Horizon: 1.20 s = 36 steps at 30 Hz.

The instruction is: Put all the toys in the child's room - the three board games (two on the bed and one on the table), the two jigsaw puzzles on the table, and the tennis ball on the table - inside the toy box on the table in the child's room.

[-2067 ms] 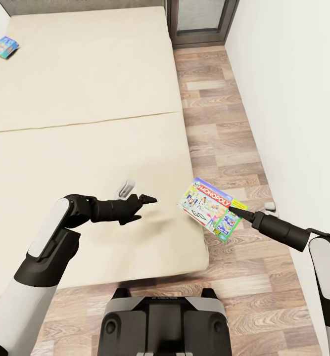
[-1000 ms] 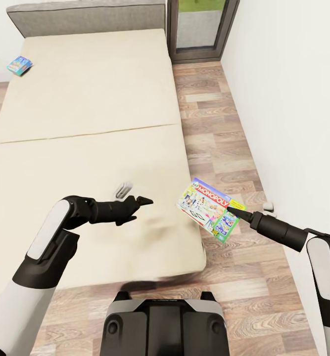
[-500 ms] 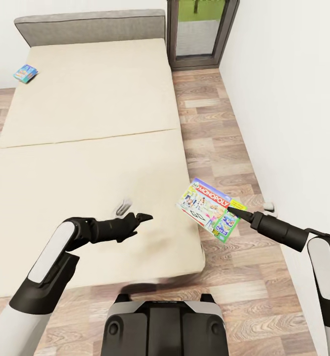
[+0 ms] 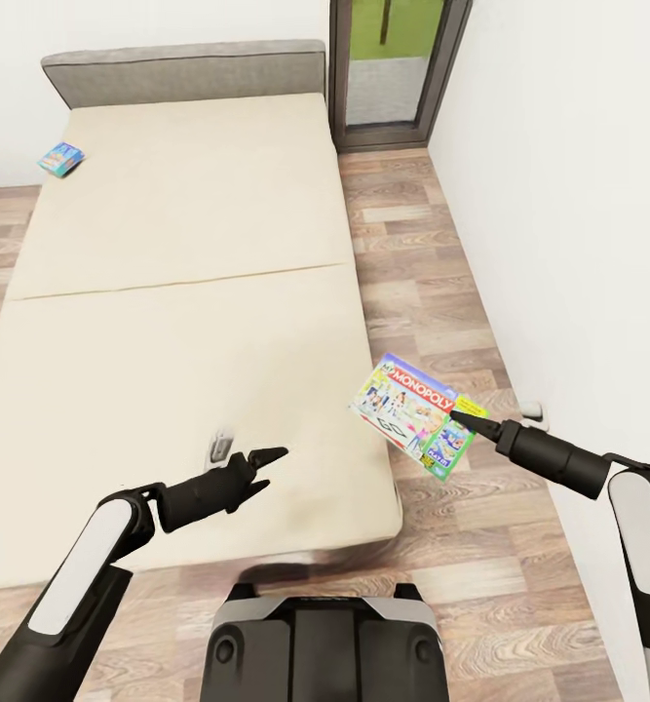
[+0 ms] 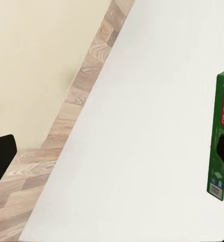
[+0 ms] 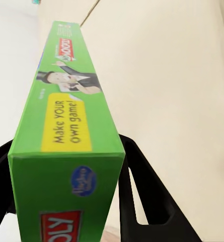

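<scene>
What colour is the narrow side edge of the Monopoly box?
Bright green on the Monopoly box, with a yellow label; clearest in the right wrist view.

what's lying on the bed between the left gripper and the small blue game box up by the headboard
Bare beige mattress, seen in the head view, separates the left gripper from the blue game box.

Right pincer clamped, left pincer parted

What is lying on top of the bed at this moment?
On the bed, one small blue board game lies near the headboard. The Monopoly box is not on it: the right gripper holds it in the air. The left arm covers a small patch of mattress.
</scene>
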Motion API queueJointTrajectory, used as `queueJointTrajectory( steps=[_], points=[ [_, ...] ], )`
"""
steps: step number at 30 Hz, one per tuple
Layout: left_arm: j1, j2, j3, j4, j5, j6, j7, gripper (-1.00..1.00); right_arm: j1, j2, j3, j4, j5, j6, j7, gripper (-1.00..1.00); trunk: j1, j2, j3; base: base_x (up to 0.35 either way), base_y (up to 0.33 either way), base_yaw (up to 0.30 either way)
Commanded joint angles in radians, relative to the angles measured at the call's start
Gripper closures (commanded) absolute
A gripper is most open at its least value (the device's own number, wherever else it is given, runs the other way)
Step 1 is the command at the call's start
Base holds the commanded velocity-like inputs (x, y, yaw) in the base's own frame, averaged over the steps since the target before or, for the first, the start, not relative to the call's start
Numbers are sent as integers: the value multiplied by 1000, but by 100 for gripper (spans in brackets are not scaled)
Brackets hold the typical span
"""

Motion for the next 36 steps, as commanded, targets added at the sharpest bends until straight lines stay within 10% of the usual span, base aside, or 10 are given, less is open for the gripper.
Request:
queueJointTrajectory(
  steps=[1, 23, 36],
  points=[
    [12, 2, 3, -1, 6, 0, -13, -100, 2, 0, -2, 0, 4, 5, 7, 100, -3, 6, 4, 0, 0, 0],
    [67, 6, 14, -1, -10, 0, -227, -100, 14, -6, -9, 1, 13, 5, 6, 100, -88, 160, 109, 0, 0, 0],
    [154, 30, 47, -1, -10, -1, -325, -100, 15, -15, -9, 1, 13, 5, 6, 100, -88, 160, 130, 0, 0, 0]
  ],
)
